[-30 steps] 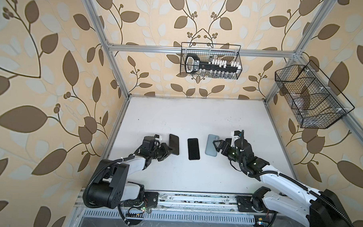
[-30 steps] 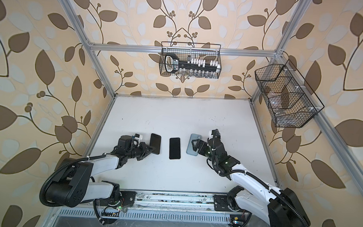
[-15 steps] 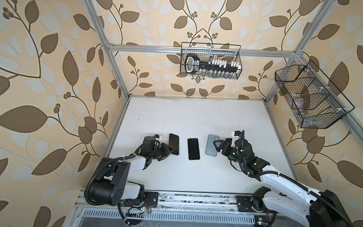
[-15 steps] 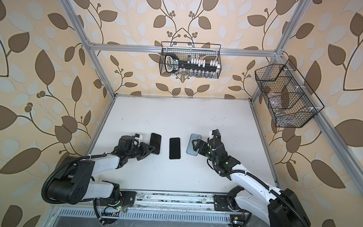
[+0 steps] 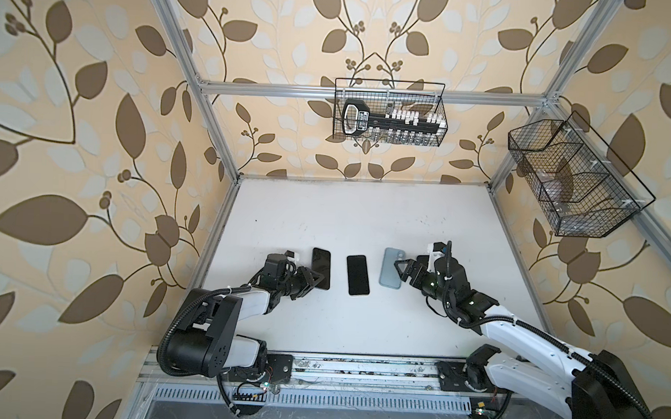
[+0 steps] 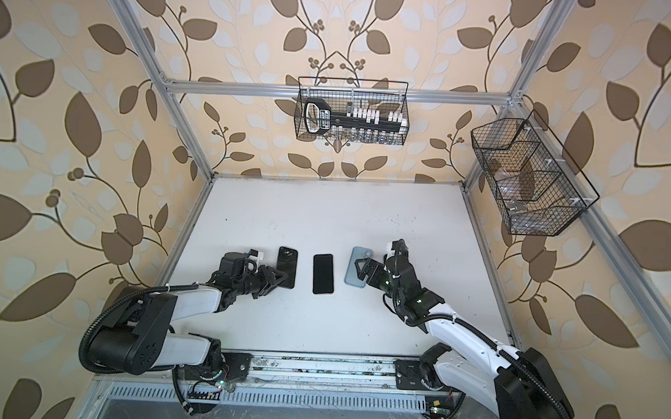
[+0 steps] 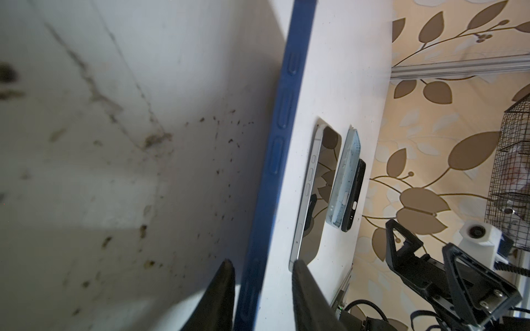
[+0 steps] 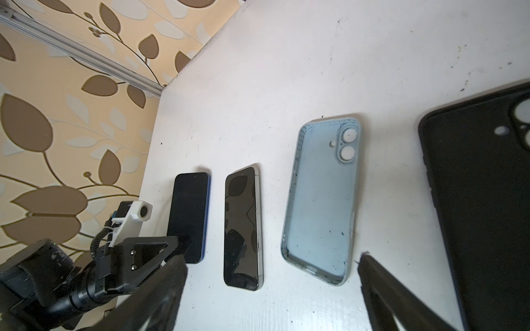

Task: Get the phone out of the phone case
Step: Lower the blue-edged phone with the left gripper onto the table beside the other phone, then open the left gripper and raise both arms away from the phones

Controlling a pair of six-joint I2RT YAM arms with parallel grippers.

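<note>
Plainly, the phone in its blue case (image 5: 321, 267) lies tilted, its left edge raised off the surface (image 5: 364, 219), its rim between the parted, unclenched jaws of the left pincer (image 7: 262, 266); the right pincer (image 5: 409, 266) gapes empty near the light-blue case (image 5: 387, 273). A pinch on that thin rim could slip, skidding it into the bare phone (image 5: 357, 274) alongside

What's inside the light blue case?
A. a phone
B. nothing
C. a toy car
B: the light blue case lies open side up with its bare inside showing, and a phone lies beside it, apart.
</note>
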